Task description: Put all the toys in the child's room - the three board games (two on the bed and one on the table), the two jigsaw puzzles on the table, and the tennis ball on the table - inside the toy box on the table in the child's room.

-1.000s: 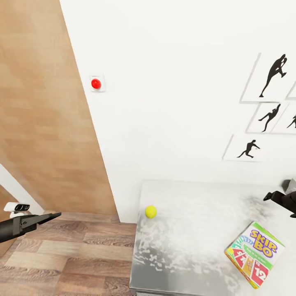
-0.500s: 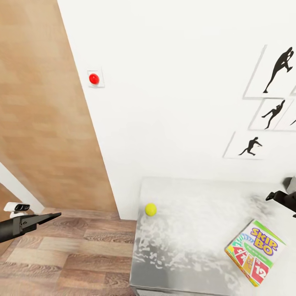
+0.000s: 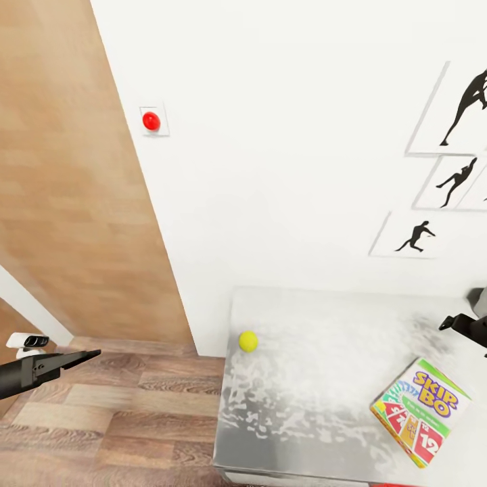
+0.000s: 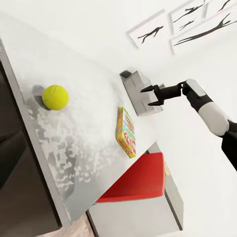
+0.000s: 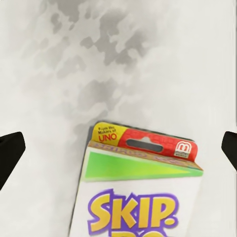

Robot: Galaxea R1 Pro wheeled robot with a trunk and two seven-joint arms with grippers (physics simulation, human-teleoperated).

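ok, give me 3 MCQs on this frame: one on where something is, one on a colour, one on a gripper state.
1. Where does the tennis ball lie on the table?
A. near the corner by the wall, on the side toward the wooden floor
B. on top of the Skip-Bo box
C. at the middle of the table

2. What colour is the round button on the wall?
A. green
B. red
C. blue

3. How does the right gripper stand?
A. shut on the ball
B. shut on the Skip-Bo box
C. open, holding nothing

Answers:
1 A: in the head view the ball sits by the table's far corner, apart from the Skip-Bo box.
2 B: the button shows plain red on its white plate.
3 C: in the left wrist view its fingers are spread above the table, with nothing between them.
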